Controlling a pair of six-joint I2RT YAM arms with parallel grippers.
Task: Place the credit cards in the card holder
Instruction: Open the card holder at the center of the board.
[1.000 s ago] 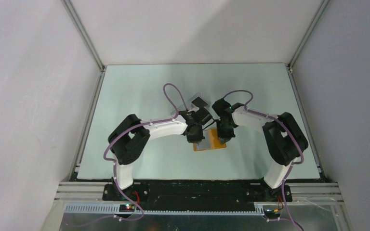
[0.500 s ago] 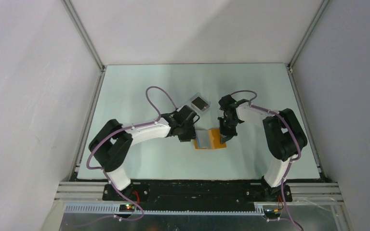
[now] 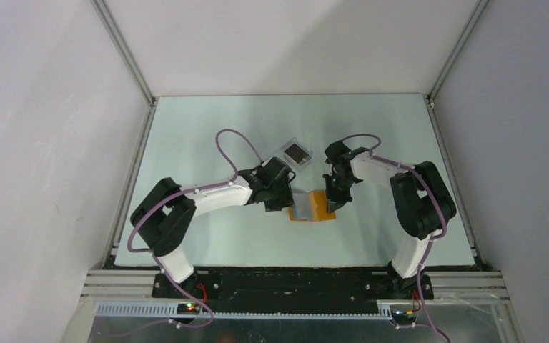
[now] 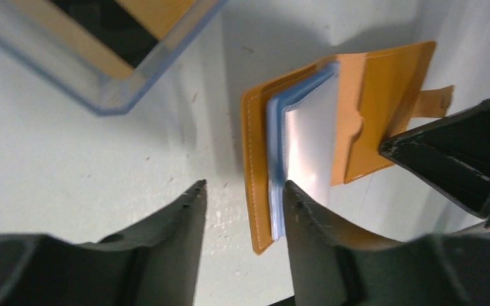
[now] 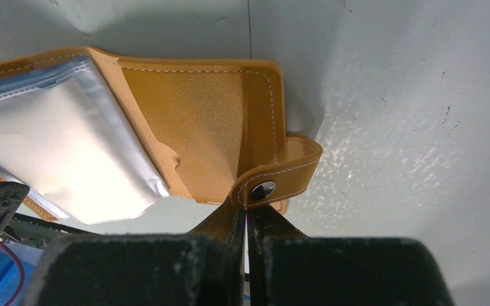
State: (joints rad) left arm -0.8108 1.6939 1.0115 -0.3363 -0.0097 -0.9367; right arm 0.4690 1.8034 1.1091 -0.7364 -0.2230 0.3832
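— Card holder (image 3: 313, 207) lies open on the table (image 3: 207, 143), clear case (image 3: 297, 152) just beyond it. Stitched tan leather, glossy sleeves (image 4: 306, 146).
— Grippers?
— My left gripper (image 4: 244, 188) is spread over its left edge. Right gripper (image 5: 245, 220) is pressed together under its snap strap (image 5: 274, 182). If that slips, I'd expect the springy cover to flip shut.

Materials and finish
Card holder (image 5: 204, 121): matt grained orange leather-like cover, pale stitching; inner sleeves (image 5: 57, 159) glossy clear plastic; snap (image 5: 263, 189) shiny metal; table (image 5: 408, 95) matt, faintly scratched.
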